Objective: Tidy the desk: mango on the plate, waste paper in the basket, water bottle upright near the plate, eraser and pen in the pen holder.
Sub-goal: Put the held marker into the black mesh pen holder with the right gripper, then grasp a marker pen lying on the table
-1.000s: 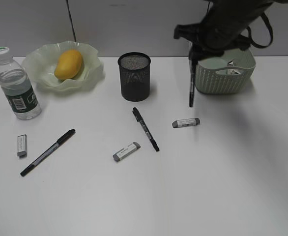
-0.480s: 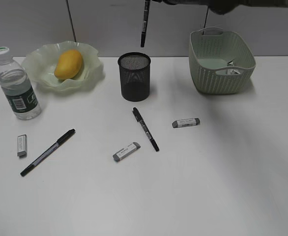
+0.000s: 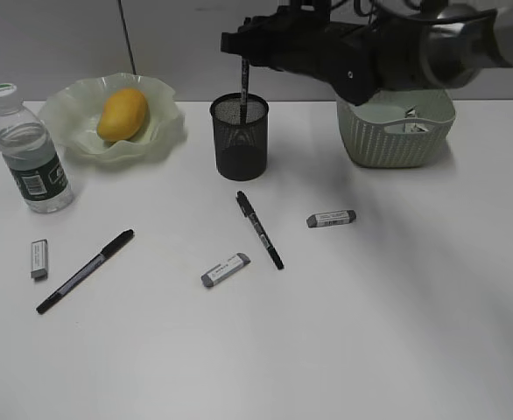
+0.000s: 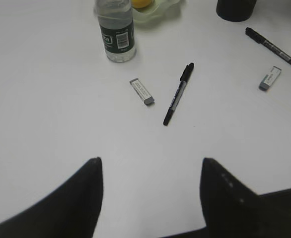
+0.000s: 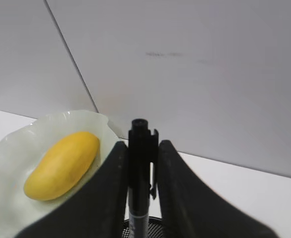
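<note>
My right gripper (image 3: 242,58) is shut on a black pen (image 3: 243,87) held upright, its lower end inside the black mesh pen holder (image 3: 239,144). The right wrist view shows the pen (image 5: 139,168) between the fingers of this gripper (image 5: 139,144). The mango (image 3: 122,114) lies in the wavy green plate (image 3: 64,101). The water bottle (image 3: 31,153) stands upright left of the plate. The waste paper (image 3: 411,125) lies in the basket (image 3: 397,144). Two pens (image 3: 259,229) (image 3: 85,270) and three erasers (image 3: 226,269) (image 3: 331,219) (image 3: 38,259) lie on the desk. My left gripper (image 4: 150,161) is open over bare desk.
In the left wrist view the bottle (image 4: 116,34), an eraser (image 4: 142,91) and a pen (image 4: 178,93) lie ahead of the open fingers. A grey wall rises behind the desk's back edge.
The right arm carried the pen from beside the basket up and left, then lowered it until its end entered the pen holder. Nothing else moved.
</note>
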Tool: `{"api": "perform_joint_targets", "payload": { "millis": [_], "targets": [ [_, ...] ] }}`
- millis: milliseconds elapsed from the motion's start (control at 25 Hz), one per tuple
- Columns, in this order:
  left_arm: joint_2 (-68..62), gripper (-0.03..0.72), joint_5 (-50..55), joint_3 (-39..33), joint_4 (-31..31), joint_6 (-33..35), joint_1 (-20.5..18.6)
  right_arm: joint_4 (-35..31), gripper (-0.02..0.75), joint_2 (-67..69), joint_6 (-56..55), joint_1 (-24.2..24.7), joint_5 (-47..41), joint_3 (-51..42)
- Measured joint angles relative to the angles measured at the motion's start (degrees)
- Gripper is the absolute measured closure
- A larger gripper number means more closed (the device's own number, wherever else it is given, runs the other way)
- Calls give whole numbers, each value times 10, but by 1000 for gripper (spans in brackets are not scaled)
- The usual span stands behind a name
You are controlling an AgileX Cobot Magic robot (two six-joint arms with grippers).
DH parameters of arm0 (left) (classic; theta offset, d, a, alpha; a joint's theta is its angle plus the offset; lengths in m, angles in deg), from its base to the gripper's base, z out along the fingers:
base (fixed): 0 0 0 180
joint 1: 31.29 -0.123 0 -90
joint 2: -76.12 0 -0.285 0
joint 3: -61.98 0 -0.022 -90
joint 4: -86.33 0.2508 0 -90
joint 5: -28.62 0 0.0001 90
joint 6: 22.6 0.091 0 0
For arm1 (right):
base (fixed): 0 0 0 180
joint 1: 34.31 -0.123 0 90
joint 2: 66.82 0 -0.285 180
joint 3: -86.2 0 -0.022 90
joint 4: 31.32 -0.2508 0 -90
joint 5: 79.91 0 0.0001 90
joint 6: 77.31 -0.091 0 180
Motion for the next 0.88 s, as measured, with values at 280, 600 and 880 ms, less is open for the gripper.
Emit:
{"api": "perform_joint_targets", "payload": {
  "millis": [280,600,880],
  "targets": [
    [0,221,0,0,0,0,0,11,290,17,2,0,3,0],
    [0,221,0,0,0,0,0,26,178,-43,2,0,-143,0],
    [0,221,0,0,0,0,0,31,175,-146,66,0,-492,0]
  ]
}}
